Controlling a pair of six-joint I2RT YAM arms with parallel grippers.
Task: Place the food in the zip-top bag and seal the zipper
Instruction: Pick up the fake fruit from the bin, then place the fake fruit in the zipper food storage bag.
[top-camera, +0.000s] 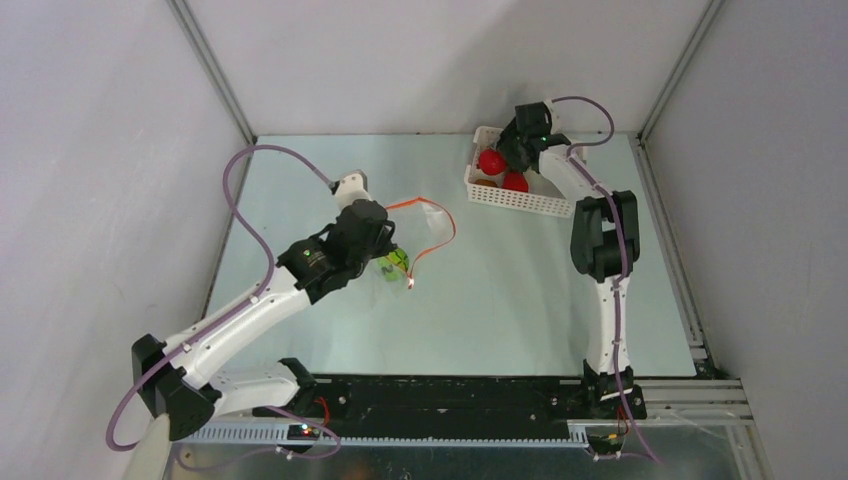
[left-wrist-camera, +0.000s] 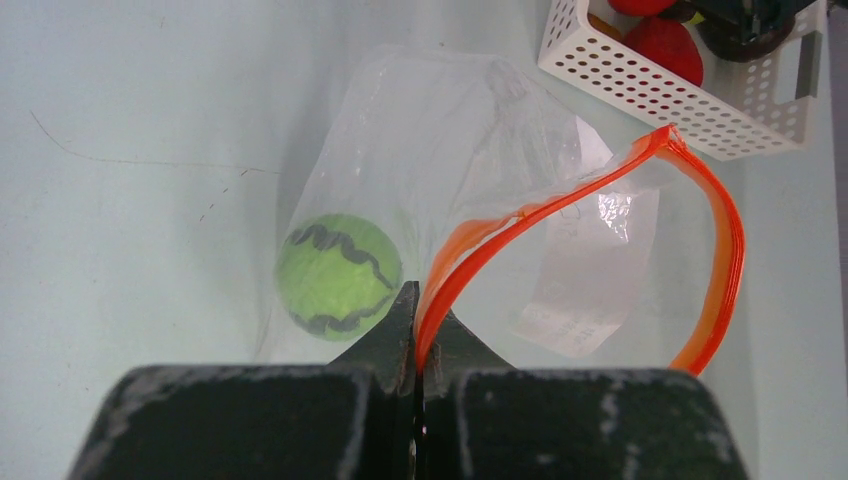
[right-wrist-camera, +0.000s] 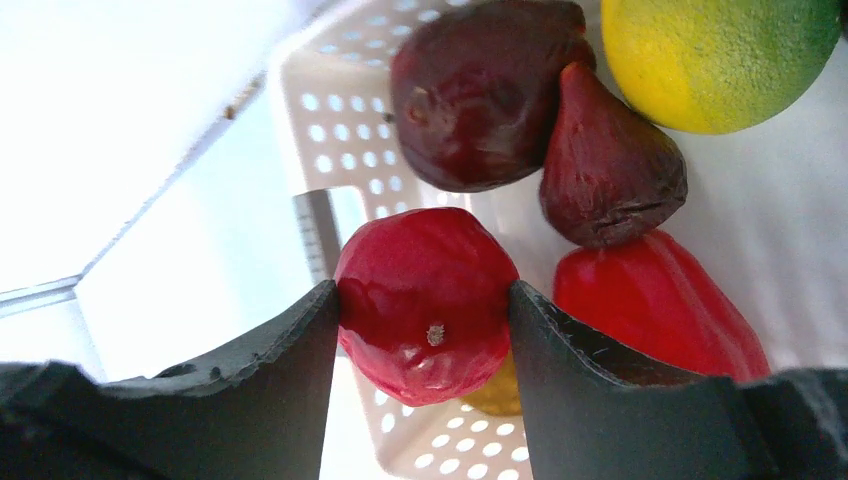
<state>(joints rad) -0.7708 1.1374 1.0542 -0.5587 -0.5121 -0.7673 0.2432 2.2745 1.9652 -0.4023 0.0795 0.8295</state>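
Our left gripper (left-wrist-camera: 420, 318) has its jaws pressed together on the zipper (left-wrist-camera: 722, 230), lifting one lip of the zip-top bag (left-wrist-camera: 470, 140) so the mouth gapes in a loop; one green fruit (left-wrist-camera: 338, 277) lies inside, near the pinch. Well apart, in the white basket (right-wrist-camera: 350, 130), our right gripper (right-wrist-camera: 425, 325) has its jaws closed against both sides of a bright red fruit (right-wrist-camera: 425, 290), with other fruits crowded just beside it. We judge that the glossy round fruit could squirt from the pads on the lift, and that the floppy mouth could sag if our thin pinch slips, so the drop misses and the green fruit rolls out
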